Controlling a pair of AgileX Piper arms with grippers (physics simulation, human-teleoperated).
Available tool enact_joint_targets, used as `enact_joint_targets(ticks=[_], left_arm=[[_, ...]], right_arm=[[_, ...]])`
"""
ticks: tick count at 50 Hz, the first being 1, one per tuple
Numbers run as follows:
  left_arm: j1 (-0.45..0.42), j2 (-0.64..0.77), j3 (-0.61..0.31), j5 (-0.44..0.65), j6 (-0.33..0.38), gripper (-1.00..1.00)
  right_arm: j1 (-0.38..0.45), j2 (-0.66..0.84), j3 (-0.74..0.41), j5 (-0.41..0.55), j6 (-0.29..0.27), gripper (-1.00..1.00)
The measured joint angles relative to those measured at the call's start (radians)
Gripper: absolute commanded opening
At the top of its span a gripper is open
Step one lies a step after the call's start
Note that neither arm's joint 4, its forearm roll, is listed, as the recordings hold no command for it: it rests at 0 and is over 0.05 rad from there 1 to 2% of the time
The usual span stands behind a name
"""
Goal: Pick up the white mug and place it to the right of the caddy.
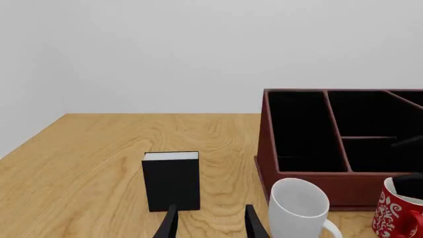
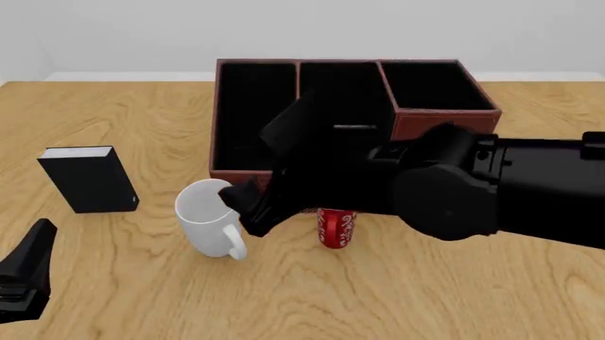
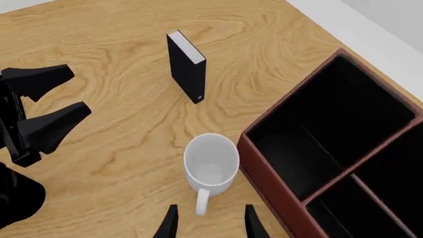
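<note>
- White mug (image 3: 211,162) upright at lower centre, handle toward right gripper (image 3: 207,220), fingertips apart.
- Caddy (image 3: 290,148) at right, just beside mug.
- Black box (image 3: 185,66) upright, upper centre.
- Left gripper (image 3: 56,97) at left edge, open-fingered.

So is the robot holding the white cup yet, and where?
No, nothing is held. The right pincer is open just above the white mug, over its handle. The left pincer is open too.

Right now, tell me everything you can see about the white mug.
The white mug is plain, glossy and ceramic-looking, with one loop handle facing away from the caddy. It stands upright and empty on the wooden table, just in front of the caddy's left front corner. The right gripper hovers above its handle, jaws open, apparently not touching.
</note>
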Motion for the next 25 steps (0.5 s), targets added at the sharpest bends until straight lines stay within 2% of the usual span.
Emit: enact_joint_targets(ticks=[25], left_arm=[[0.000, 0.000, 0.000, 0.000, 0.000, 1.00]], right_arm=[[-0.040, 0.058, 0.053, -0.078, 0.039, 1.00]])
